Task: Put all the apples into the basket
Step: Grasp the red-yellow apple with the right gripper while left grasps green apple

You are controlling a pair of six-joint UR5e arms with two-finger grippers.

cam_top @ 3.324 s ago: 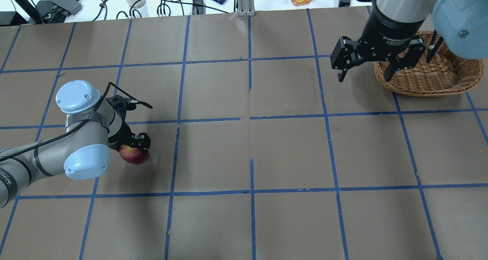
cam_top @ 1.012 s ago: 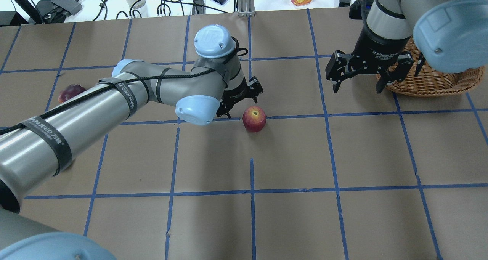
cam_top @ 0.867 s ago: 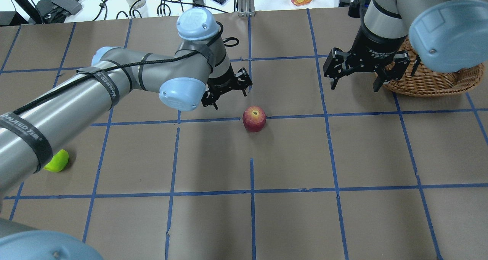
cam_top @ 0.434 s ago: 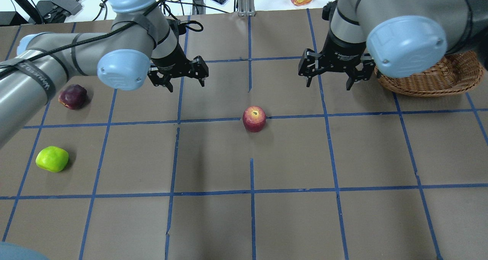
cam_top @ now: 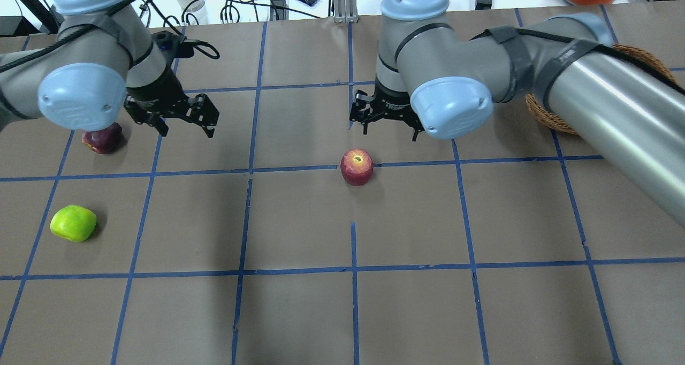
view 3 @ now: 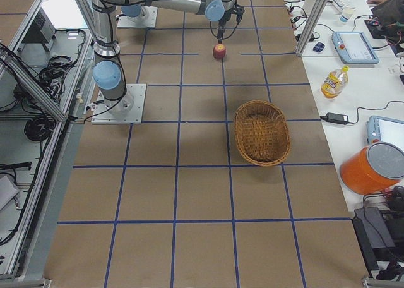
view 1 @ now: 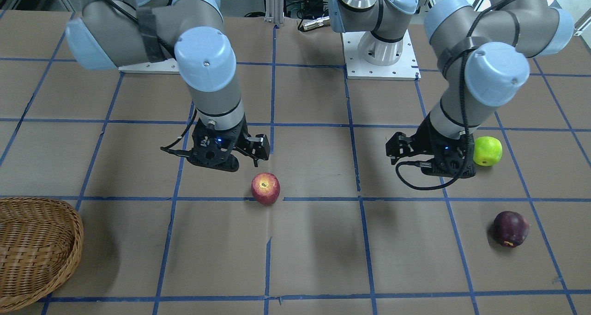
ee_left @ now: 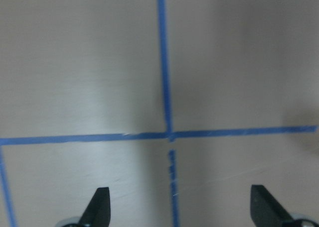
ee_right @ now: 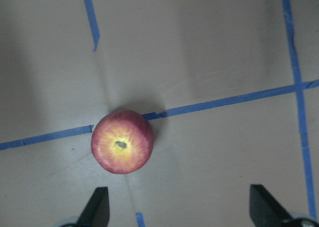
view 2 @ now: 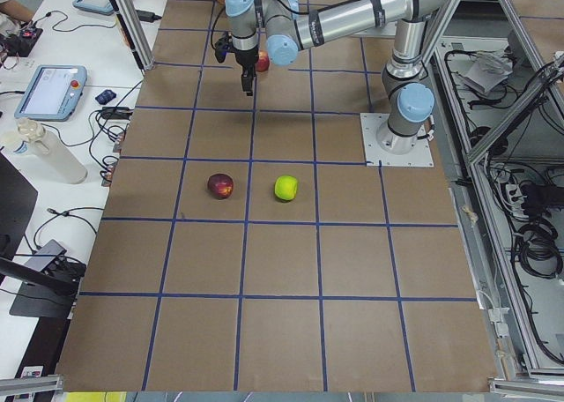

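The red apple stands near the table's middle; it also shows in the front view and the right wrist view. My right gripper is open and empty just beyond it, apart from it. The lime green apple and the dark purple apple lie at the left. My left gripper is open and empty, right of the purple apple; its wrist view shows only bare paper. The wicker basket at the far right is mostly hidden by my right arm and looks empty in the right view.
Blue tape lines grid the brown paper. An orange bucket and a juice bottle stand on the side bench beyond the basket. Cables lie along the far edge.
My left gripper carried the red apple to the table's middle, let it go and moved back left near the purple apple. My right gripper moved from the basket left to the red apple.
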